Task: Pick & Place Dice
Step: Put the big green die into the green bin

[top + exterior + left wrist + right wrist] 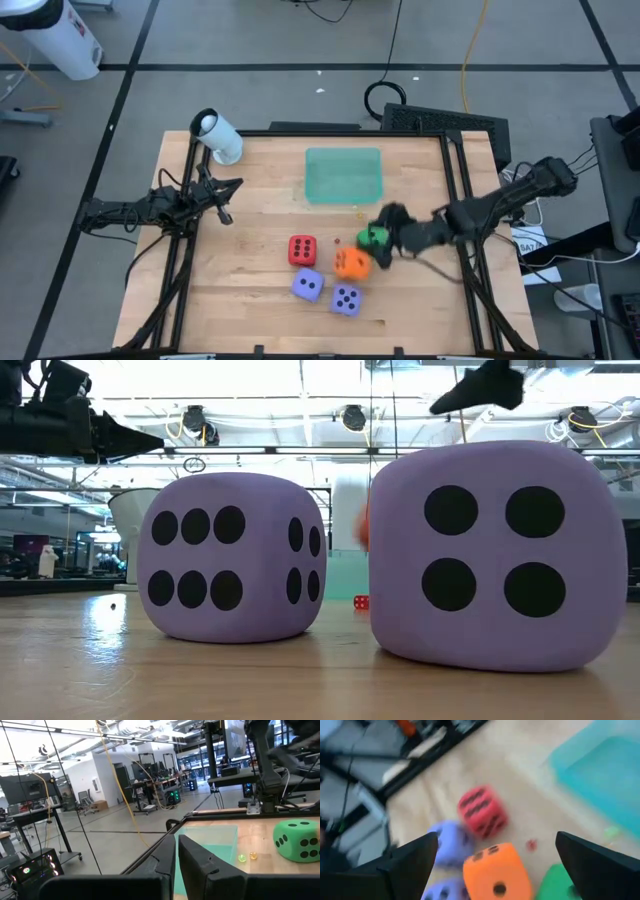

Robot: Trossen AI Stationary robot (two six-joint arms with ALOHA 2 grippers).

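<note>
Five dice on the surface (250, 290) — right end effector (385, 240) spread over the green die (373, 237).
Red die (302, 250), orange die (351, 264), two lavender dice (307, 284) sit beside it — cubes, no long axis; left end effector (228, 200) pressed together.

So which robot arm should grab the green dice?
The right one, probably. Its pincer is open right by the green dice in the high view, while the left pincer waits by the table's left edge, away from all the dice.

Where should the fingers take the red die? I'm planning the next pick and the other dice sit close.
Probably from straight above, closing on two opposite side faces of the red die. It sits flat and stands apart from the orange die and the nearer lavender die, so its sides look free; the right gripper is nearest.
</note>
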